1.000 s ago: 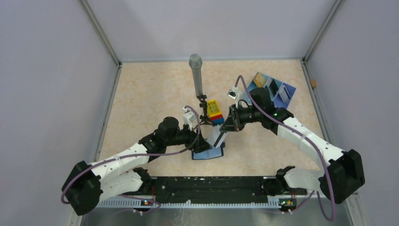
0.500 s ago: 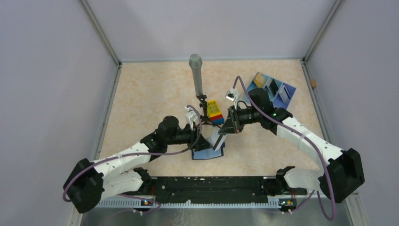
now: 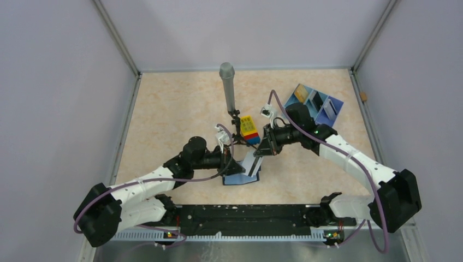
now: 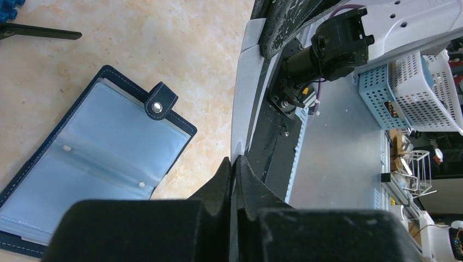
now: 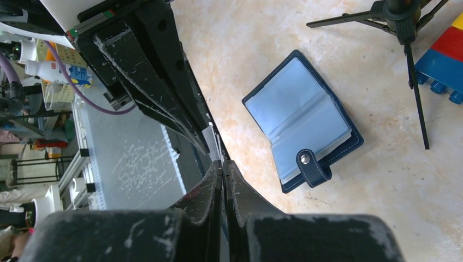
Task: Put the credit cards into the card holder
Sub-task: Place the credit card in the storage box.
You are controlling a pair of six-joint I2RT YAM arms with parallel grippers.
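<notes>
The card holder (image 3: 241,178) lies open on the table, navy outside, light blue sleeves inside, snap tab out (image 4: 161,101) (image 5: 309,164). Just above it, a pale grey-white credit card (image 3: 252,162) is held tilted on edge between both arms. My left gripper (image 3: 233,164) (image 4: 235,164) is shut on the card's (image 4: 244,98) lower left edge. My right gripper (image 3: 261,150) (image 5: 223,164) is shut on its upper right edge; there the card (image 5: 211,134) shows only as a thin sliver. More credit cards stand in the tray, one of them gold (image 3: 299,96).
A yellow-topped toy brick block (image 3: 249,129) and a small tripod carrying a grey cylinder (image 3: 228,87) stand just behind the holder. A pale blue compartment tray (image 3: 327,112) sits at the back right. The arms' black base rail (image 3: 245,215) runs along the near edge.
My left gripper's jaws have closed from open onto the card's edge. The right gripper stayed shut on the card and shifted only slightly.
</notes>
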